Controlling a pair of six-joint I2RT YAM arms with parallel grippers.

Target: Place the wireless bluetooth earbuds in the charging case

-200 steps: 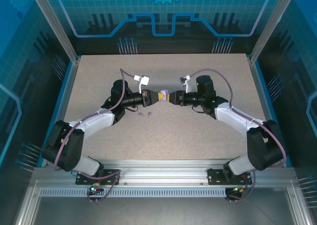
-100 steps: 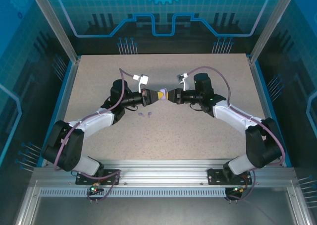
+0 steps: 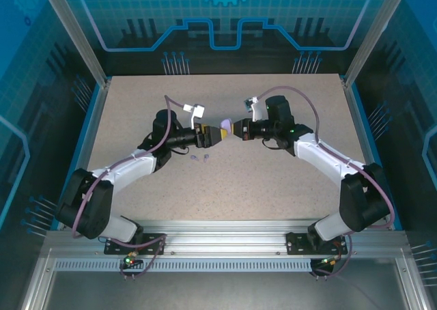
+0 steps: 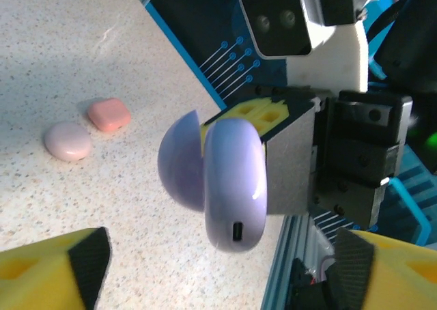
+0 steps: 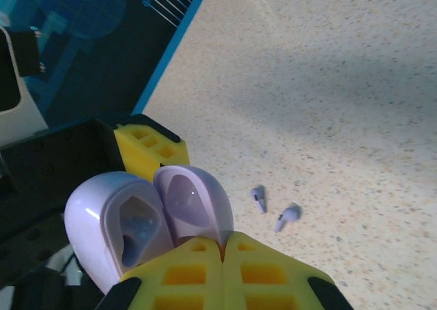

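Observation:
The purple charging case hangs above the table's middle with its lid swung open. My right gripper is shut on the edge of one half, and both hollow halves of the case show in the right wrist view. My left gripper is open, its fingers wide on either side of the case and not touching it. Two purple earbuds lie loose on the table below, also seen from the top camera as earbuds just in front of my left gripper.
A pale pink case and a coral case, both closed, lie side by side on the speckled table near its blue edge. The right arm's wrist camera is directly opposite the left wrist.
My left gripper has let go of the purple case and opened wide. My right gripper has closed on the case and lifted it slightly toward the far side.

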